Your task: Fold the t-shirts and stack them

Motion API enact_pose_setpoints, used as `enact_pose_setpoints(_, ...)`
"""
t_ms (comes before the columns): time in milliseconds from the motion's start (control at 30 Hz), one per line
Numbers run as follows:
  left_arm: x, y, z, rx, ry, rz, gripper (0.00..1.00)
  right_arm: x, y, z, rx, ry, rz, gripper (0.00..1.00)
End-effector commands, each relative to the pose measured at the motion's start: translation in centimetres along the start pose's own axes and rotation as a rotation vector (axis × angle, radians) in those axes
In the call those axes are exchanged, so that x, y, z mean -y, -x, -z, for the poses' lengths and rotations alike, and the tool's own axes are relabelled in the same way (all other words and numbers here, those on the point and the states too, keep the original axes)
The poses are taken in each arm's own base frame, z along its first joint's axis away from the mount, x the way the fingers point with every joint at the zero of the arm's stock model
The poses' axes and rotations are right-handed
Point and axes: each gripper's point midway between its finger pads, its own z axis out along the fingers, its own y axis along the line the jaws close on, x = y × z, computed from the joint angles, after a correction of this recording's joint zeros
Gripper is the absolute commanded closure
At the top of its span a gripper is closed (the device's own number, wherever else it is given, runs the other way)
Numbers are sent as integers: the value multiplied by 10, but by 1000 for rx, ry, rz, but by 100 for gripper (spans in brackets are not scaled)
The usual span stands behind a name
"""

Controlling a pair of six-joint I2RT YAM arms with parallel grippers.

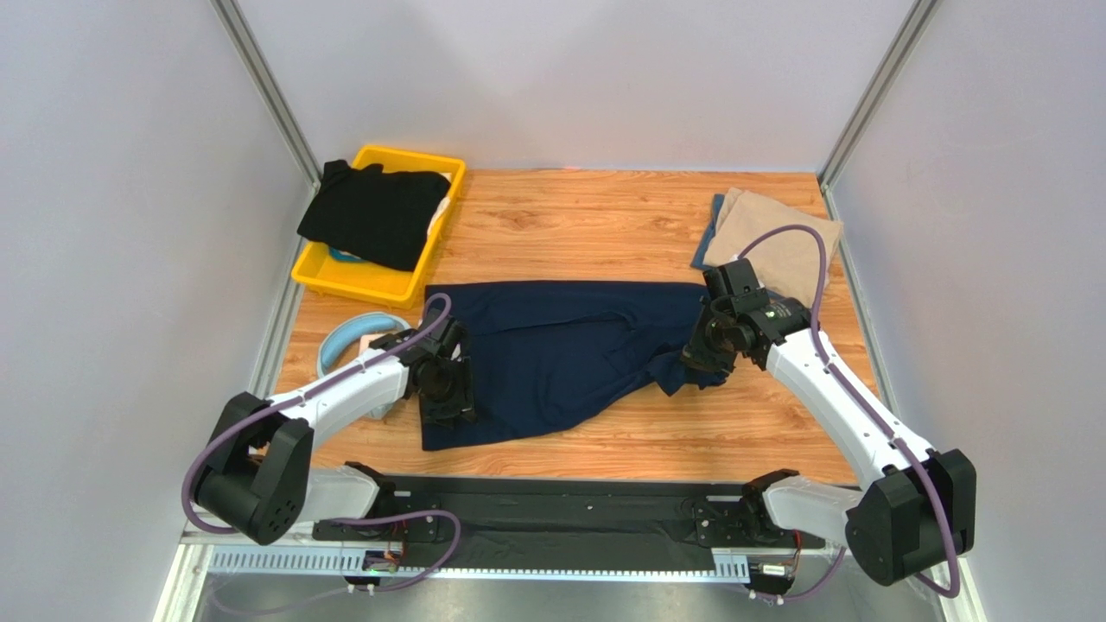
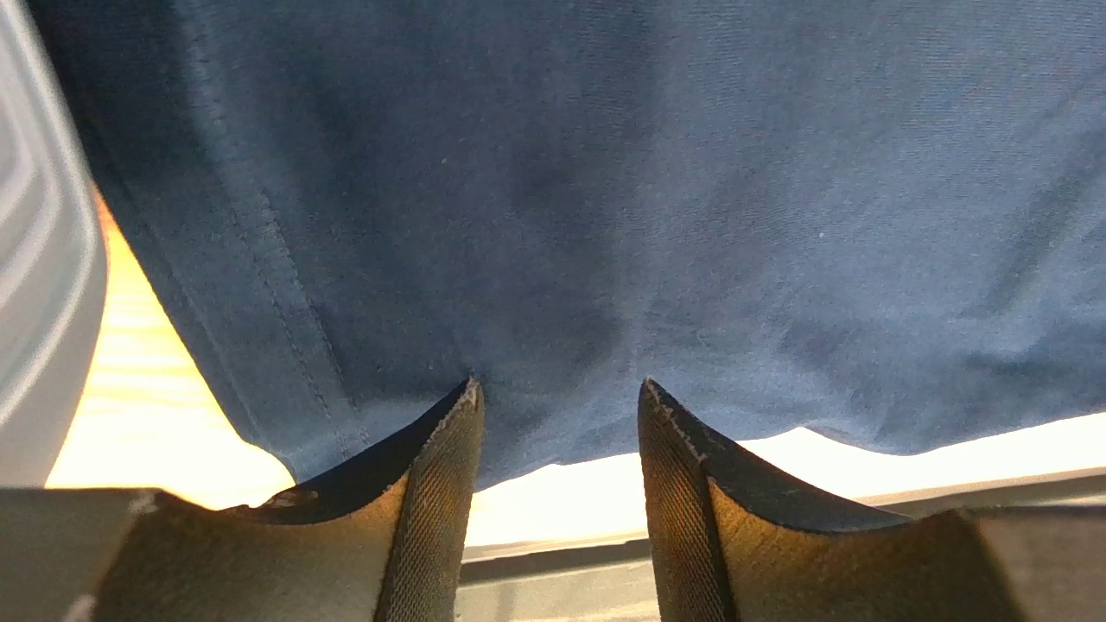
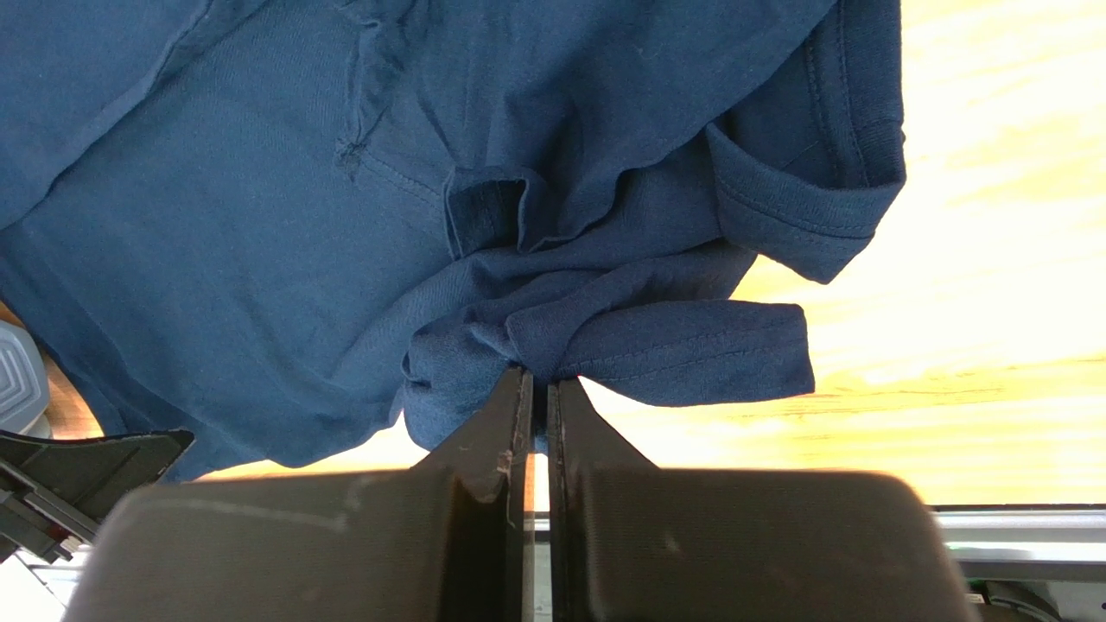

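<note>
Arms from above: left gripper (image 1: 448,389) on the near-left corner of the navy t-shirt (image 1: 558,350), arm stretched low from its base, wrist turned toward the cloth. Right gripper (image 1: 708,353) at the shirt's right end, forearm angled up and inward, cloth bunched toward it. Navy t-shirt spread flat mid-table (image 1: 584,220), long side left to right. Black t-shirt (image 1: 377,207) far-left of it, draped over the yellow bin (image 1: 325,275). Tan t-shirt (image 1: 779,240) folded, far-right of it, just behind the right wrist. Headphones (image 1: 348,340) just left of it, near the left forearm. Bare wood beyond the shirt's far edge and along its near edge.

Left wrist view: fingers (image 2: 442,480) spread apart, released, nothing between them. Tips at the navy hem, cloth filling the view above. Stitched side hem running down-right. Pale curved thing (image 2: 33,285) hard left of the shirt, can't tell what. Strip of bare table under the hem.

Right wrist view: jaws clenched, pinching a twisted bunch of navy sleeve at the tips. Sleeve cuff and folded hem flopped right of the pinch. Rest of the shirt fanned out up-left. Bare table right of the shirt.
</note>
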Motion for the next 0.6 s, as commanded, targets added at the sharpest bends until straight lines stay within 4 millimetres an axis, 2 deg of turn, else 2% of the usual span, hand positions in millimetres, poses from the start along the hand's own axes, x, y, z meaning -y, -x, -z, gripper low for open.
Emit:
enact_pose_setpoints(0,-1,-11,-9,-53,7,-22,46,-7,10,0,39,33,-27,100)
enact_pose_setpoints(333,3,-2,4,-15,-8,-48,47,-30,9,-9,-17,110,-97,100)
enact_pose_setpoints(567,5,2,10,50,-37,-32,47,-24,0,-17,-45,97,-99,100)
